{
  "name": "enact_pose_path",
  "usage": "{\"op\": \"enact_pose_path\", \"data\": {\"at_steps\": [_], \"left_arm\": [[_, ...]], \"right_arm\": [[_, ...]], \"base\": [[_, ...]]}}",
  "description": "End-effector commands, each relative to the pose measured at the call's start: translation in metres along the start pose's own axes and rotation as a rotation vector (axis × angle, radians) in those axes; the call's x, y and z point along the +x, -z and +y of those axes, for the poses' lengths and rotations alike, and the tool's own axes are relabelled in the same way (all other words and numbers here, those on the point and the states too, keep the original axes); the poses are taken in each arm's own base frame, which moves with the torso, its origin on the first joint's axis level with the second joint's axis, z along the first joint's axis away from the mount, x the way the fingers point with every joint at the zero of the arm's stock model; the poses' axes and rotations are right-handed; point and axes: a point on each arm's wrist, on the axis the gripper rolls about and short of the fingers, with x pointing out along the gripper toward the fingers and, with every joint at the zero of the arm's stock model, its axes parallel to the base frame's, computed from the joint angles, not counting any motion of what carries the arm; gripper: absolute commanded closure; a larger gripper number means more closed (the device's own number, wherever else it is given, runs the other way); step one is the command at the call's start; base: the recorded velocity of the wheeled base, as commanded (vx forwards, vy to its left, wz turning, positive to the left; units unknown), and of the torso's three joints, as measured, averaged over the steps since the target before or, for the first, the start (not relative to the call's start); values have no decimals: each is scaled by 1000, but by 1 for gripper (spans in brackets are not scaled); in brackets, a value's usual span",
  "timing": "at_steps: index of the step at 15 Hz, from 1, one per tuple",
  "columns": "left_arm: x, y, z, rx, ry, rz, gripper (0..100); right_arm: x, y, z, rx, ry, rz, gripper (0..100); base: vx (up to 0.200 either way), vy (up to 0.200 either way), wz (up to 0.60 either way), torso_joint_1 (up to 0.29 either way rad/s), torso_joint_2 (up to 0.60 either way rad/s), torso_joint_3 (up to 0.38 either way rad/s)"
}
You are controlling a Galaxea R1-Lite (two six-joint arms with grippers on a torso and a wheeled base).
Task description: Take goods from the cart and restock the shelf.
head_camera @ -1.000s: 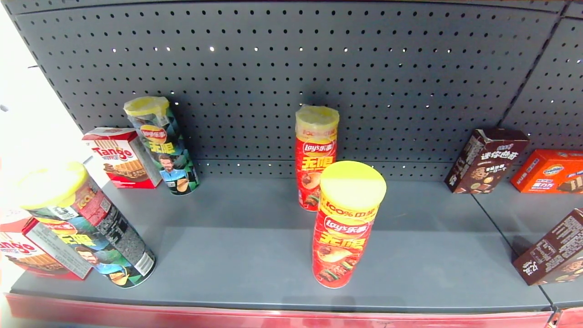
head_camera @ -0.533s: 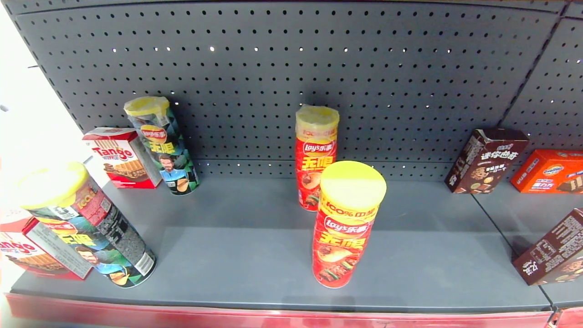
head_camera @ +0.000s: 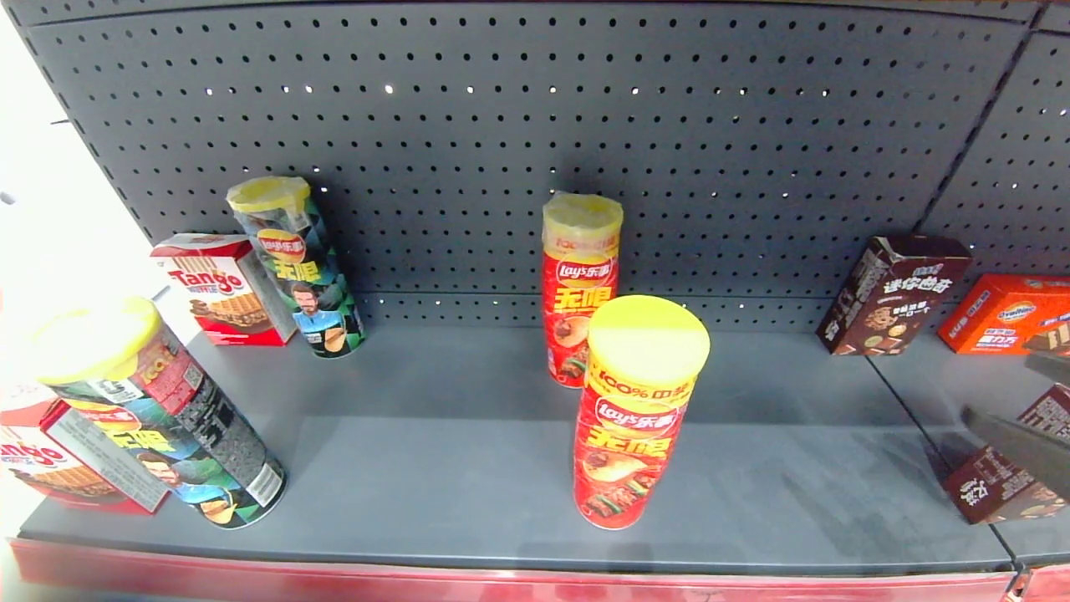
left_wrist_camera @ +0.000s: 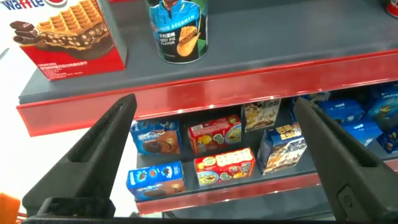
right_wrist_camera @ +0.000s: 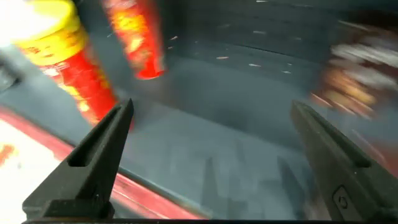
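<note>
A tall red chip can with yellow lid point(head_camera: 635, 418) stands mid-picture on the grey metal shelf point(head_camera: 435, 468). The left gripper point(left_wrist_camera: 214, 104) and right gripper point(right_wrist_camera: 211, 109) are spread wide, empty; more goods seem left to bring.

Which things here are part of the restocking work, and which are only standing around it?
In the job: grey metal shelf; left gripper and right gripper, both open and empty.
Standing by: two red crisp tubes with yellow lids; two dark crisp tubes; red wafer boxes; brown cardboard boxes; orange cardboard box.
</note>
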Motion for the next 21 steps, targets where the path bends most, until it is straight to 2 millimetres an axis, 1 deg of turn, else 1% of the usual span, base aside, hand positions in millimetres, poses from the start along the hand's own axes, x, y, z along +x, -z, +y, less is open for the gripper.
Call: {"op": "enact_pose_path", "data": {"at_steps": [1,4,10,12,17,21], "left_arm": [[0,0,0,-1,2,3,0],[0,0,0,-1,2,3,0],[0,0,0,-1,-1,5,0],[0,0,0,-1,0,3,0],[0,0,0,-4,-1,4,0],[0,0,0,-5,-1,4,0]], "right_arm": [[47,-1,11,-53,-91,99,0],[64,9,20,-109,-152,168,0],[89,28,33,-123,-207,275,0],[103,37,36,-125,-212,324,0],[136,31,48,-134,-235,330,0],[146,33,52,-137,-244,341,0]], "base": [[0,0,0,0,0,0],[0,0,0,0,0,0],[0,0,0,0,0,0],[0,0,0,0,0,0],[0,0,0,0,0,0],[0,0,0,0,0,0]]}}
